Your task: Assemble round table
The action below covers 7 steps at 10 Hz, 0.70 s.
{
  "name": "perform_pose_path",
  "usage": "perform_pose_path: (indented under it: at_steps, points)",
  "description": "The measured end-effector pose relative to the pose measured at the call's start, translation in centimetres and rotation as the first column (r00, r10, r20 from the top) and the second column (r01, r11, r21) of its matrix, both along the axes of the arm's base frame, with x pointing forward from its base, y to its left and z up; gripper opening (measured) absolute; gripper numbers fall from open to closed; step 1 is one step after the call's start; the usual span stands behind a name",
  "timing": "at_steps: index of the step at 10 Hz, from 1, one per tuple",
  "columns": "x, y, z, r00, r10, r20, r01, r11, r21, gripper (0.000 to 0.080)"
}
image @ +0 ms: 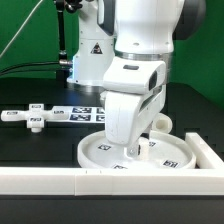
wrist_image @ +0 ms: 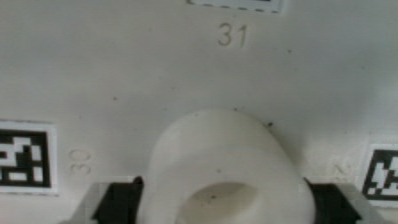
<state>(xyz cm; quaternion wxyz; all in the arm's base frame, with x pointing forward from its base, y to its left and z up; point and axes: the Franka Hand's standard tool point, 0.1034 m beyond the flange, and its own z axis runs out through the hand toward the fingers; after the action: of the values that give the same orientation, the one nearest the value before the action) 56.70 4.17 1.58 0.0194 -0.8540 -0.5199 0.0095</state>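
The large round disc (image: 160, 155) lies flat at the front of the table against the border wall. In the wrist view its surface (wrist_image: 107, 80) fills the frame, with square tags and an embossed "31". My gripper (image: 133, 148) reaches straight down onto the disc's middle. In the wrist view the gripper (wrist_image: 224, 204) is shut on the short white post (wrist_image: 214, 150), with a black pad (wrist_image: 121, 200) on each side. The post stands upright with its end on the disc. The cross-shaped foot piece (image: 35, 118) lies apart on the exterior view's left.
The marker board (image: 85, 115) lies flat behind the disc, between it and the foot piece. The long white border wall (image: 60, 182) runs along the front and up the exterior view's right (image: 208, 150). The arm's base (image: 90, 60) stands at the back.
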Motion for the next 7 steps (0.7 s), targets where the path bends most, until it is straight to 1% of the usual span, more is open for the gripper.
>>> perform_pose_path:
  at_steps: [1,2,3,4,5,7]
  points:
    - [0.0,0.0,0.0,1.000,0.000,0.000,0.000,1.000,0.000,0.0490]
    - [0.0,0.0,0.0,1.000,0.000,0.000,0.000,1.000,0.000,0.0597]
    - [0.0,-0.1,0.2,1.000,-0.003,0.003,0.003,1.000,0.000,0.0597]
    - [-0.2,-0.6,1.1,1.000,-0.012,0.014,0.012,1.000,0.000,0.0639]
    - [-0.8,-1.0,1.9,0.999,-0.027,0.017,0.027,1.000,-0.002,0.0646]
    - [-2.4,-0.7,3.8,0.994,-0.106,0.019,0.106,0.994,-0.010,0.0649]
